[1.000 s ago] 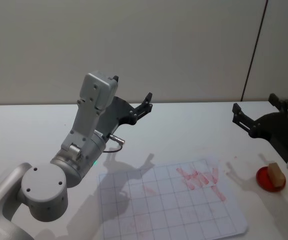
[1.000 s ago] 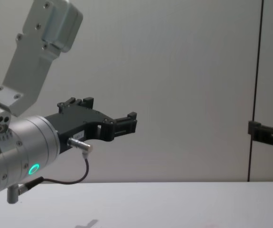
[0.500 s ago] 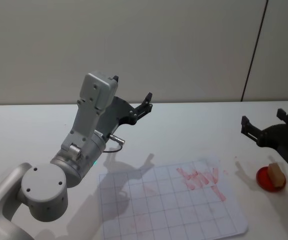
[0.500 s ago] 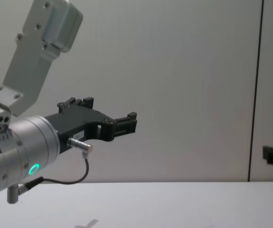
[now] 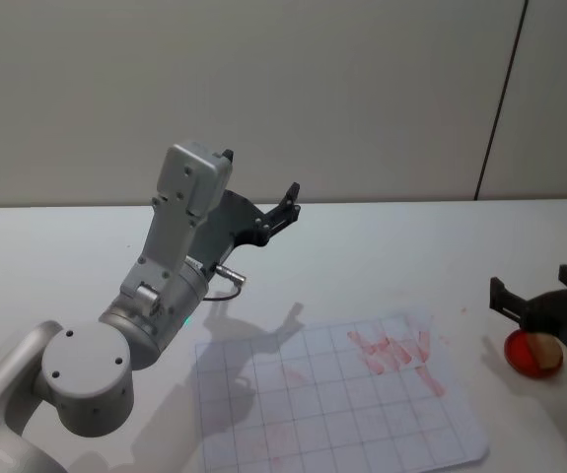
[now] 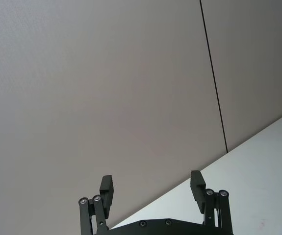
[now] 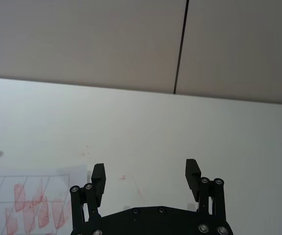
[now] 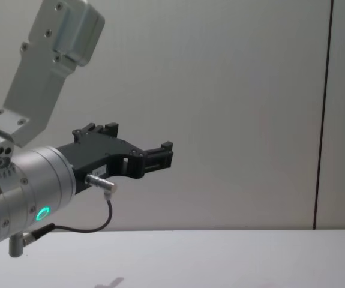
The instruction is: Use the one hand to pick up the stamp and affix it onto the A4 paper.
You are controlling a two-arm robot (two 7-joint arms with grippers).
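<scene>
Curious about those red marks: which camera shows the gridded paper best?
The head view: nearly all the gridded paper, red marks on its right half. The right wrist view catches one marked corner; the others face the wall.

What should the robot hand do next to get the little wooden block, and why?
Probably lower the right gripper straight down. It is open and hovers over the stamp, which sits on the red pad beside the paper, not yet gripped. The left gripper is parked, raised at the left.
</scene>
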